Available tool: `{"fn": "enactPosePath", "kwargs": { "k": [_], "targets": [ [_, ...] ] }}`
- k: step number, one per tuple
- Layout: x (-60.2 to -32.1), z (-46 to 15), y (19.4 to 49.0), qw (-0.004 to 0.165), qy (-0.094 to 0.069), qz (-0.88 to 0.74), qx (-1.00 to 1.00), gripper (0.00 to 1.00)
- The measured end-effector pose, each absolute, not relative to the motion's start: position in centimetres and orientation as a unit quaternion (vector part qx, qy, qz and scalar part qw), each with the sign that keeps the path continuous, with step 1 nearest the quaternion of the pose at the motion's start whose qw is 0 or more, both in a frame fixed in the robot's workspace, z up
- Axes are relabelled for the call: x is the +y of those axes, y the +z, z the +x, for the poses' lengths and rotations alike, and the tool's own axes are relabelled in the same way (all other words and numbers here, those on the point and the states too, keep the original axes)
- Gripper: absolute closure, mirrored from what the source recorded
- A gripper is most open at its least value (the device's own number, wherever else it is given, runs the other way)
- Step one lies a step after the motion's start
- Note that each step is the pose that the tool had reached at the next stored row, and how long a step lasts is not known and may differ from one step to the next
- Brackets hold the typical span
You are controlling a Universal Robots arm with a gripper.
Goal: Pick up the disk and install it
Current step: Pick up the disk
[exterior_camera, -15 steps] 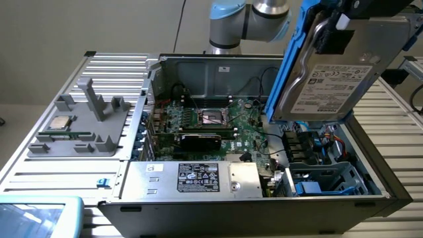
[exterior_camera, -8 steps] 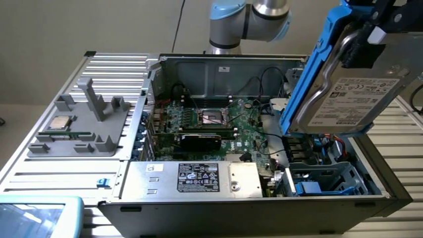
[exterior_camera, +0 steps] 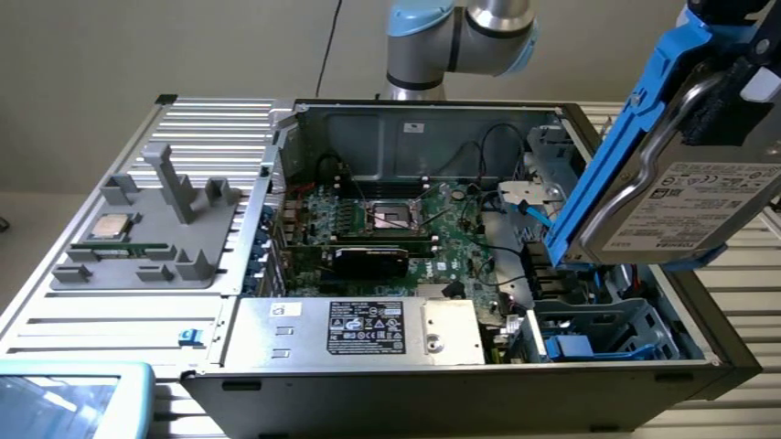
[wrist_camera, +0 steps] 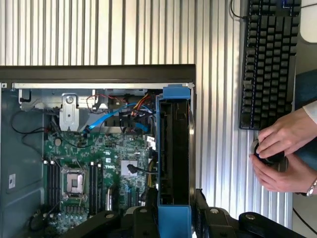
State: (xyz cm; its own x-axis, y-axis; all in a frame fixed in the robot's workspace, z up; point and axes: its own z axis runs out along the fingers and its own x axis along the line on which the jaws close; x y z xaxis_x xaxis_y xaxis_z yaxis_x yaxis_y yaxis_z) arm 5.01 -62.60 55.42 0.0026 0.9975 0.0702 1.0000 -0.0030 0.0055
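Note:
The disk (exterior_camera: 690, 206) hangs tilted in the air above the open computer case (exterior_camera: 427, 105), at the exterior view's right. It is silver-grey with a white label and sits in a blue rail frame. My gripper (exterior_camera: 722, 96) is shut on its upper end. In the wrist view the disk (wrist_camera: 173, 148) appears edge-on, clamped between the black fingers (wrist_camera: 205, 215) of my gripper (wrist_camera: 173, 218). It hovers over the case's edge beside the motherboard (wrist_camera: 89, 168). Below the disk, a drive bay (exterior_camera: 610, 329) with blue parts sits in the case's near right corner.
A silver power supply box (exterior_camera: 354, 329) lies along the case front. A grey fixture (exterior_camera: 159, 238) holding a processor chip (exterior_camera: 113, 226) stands at the exterior view's left. A person's hands (wrist_camera: 282, 148) rest near a black keyboard (wrist_camera: 270, 59) beside the case.

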Motion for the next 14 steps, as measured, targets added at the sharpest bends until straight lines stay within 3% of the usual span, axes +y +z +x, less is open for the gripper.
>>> {"fn": "enactPosePath", "kwargs": {
  "k": [14],
  "targets": [
    [-62.7,6.4,54.6,0.020,-0.024,-0.712,-0.702,0.63]
  ]
}}
